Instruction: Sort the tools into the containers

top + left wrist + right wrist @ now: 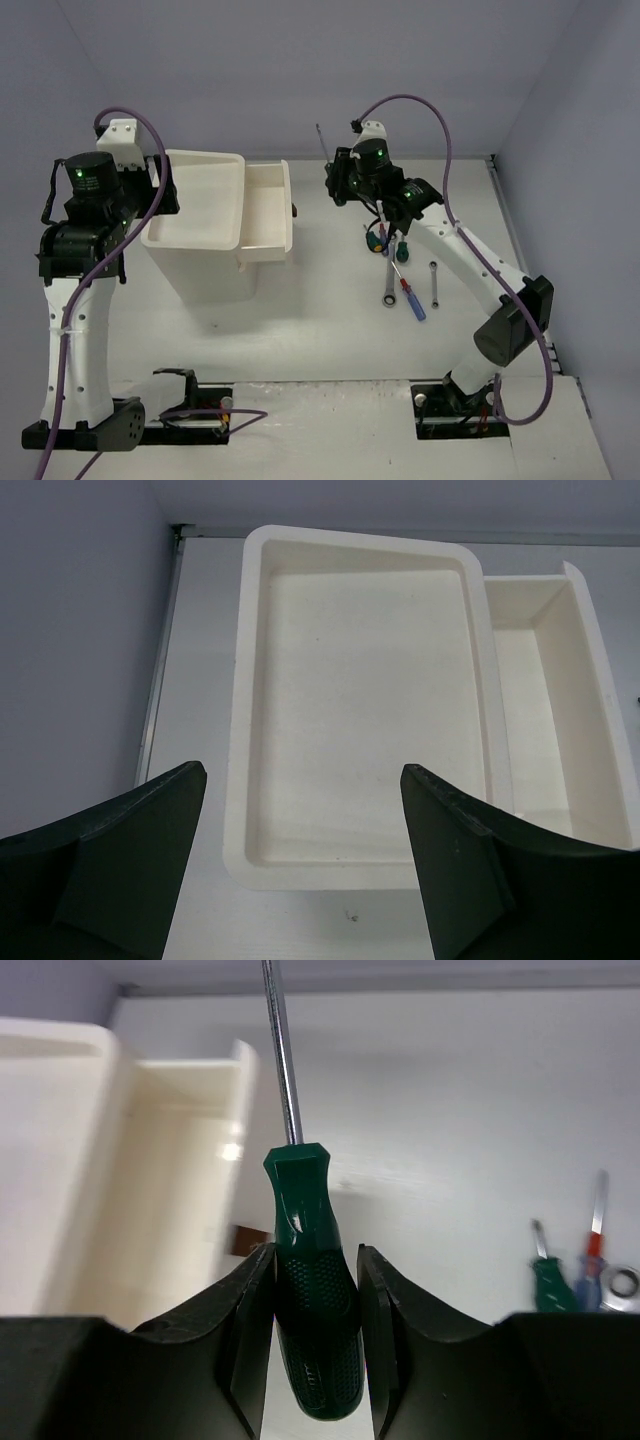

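My right gripper point(315, 1250) is shut on the dark green handle of a long screwdriver point(310, 1200). In the top view its steel shaft point(322, 142) points toward the back wall, just right of the pulled-out white drawer point(266, 215). The white container box point(195, 215) stands left of centre with its shallow tray top point(250, 680) empty. My left gripper point(303, 780) hangs open above the tray's left edge with nothing between its fingers. More tools lie on the table under the right arm: a small green screwdriver point(401, 245), a blue-handled screwdriver point(411, 299) and two silver wrenches point(388, 285).
The open drawer point(545, 700) looks empty and shows a small brown handle point(248, 1239) at its front. A green-handled tool point(374, 240) lies partly hidden under the right arm. The second wrench point(434, 283) lies farther right. Walls close in the table at the back and on both sides.
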{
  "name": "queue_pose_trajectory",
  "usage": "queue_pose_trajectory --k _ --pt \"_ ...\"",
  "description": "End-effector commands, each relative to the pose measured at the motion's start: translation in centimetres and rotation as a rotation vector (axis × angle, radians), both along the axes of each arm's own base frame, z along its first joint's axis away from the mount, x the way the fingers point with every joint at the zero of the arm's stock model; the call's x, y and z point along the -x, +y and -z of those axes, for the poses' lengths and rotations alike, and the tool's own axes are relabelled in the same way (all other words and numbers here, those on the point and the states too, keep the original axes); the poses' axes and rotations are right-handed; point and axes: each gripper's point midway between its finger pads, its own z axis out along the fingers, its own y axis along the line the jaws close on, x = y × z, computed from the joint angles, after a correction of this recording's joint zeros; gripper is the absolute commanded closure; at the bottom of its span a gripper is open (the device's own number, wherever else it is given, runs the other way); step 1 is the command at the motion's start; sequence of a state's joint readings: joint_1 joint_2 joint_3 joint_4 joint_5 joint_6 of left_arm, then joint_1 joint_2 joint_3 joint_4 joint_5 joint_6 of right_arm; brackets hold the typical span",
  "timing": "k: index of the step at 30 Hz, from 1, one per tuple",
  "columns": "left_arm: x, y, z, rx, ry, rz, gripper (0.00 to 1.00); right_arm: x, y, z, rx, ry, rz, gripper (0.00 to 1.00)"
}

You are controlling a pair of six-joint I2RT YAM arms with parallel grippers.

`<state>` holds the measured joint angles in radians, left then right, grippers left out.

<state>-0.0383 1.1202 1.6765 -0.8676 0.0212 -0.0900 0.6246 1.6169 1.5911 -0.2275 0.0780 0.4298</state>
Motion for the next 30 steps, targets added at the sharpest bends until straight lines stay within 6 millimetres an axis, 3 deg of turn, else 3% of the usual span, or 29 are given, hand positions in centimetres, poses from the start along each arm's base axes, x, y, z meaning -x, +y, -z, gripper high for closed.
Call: queue_pose_trajectory --k 1,3,7,14,16,19,24,28,30 --pt "-0.3 0.0 -2.8 0.023 -0.089 -0.017 0.25 0.8 5.2 -4.7 -0.203 -0.023 -0.031 1.00" --pt "-0.2 0.0 -2.9 0.024 -0.092 -0.017 0.25 1.1 7.4 -5.9 -0.259 -0.021 -0.048 1.00" --pt "-0.2 0.0 -3.0 0.028 -0.095 -0.019 0.25 1.4 10.8 -5.0 -0.303 0.021 -0.065 0.98" --pt "-0.1 0.0 -3.1 0.031 -0.096 -0.018 0.25 1.0 14.1 -2.1 -0.322 0.076 -0.044 0.89" --pt "-0.1 0.0 -3.0 0.029 -0.095 -0.018 0.25 1.1 14.4 -1.9 -0.324 0.079 -0.045 0.76" --pt "-0.1 0.0 -3.0 0.031 -0.096 -0.018 0.25 1.1 14.2 -2.3 -0.319 0.063 -0.041 0.55" --pt "-0.2 -0.1 -2.9 0.032 -0.092 -0.016 0.25 1.3 12.3 -5.4 -0.280 -0.037 -0.045 0.25" --pt "-0.3 -0.1 -2.8 0.033 -0.090 -0.016 0.25 1.4 10.0 -7.7 -0.244 -0.109 -0.051 0.21" --pt "-0.3 -0.1 -3.0 0.031 -0.094 -0.014 0.25 0.9 7.2 -7.2 -0.140 -0.157 -0.037 0.23"
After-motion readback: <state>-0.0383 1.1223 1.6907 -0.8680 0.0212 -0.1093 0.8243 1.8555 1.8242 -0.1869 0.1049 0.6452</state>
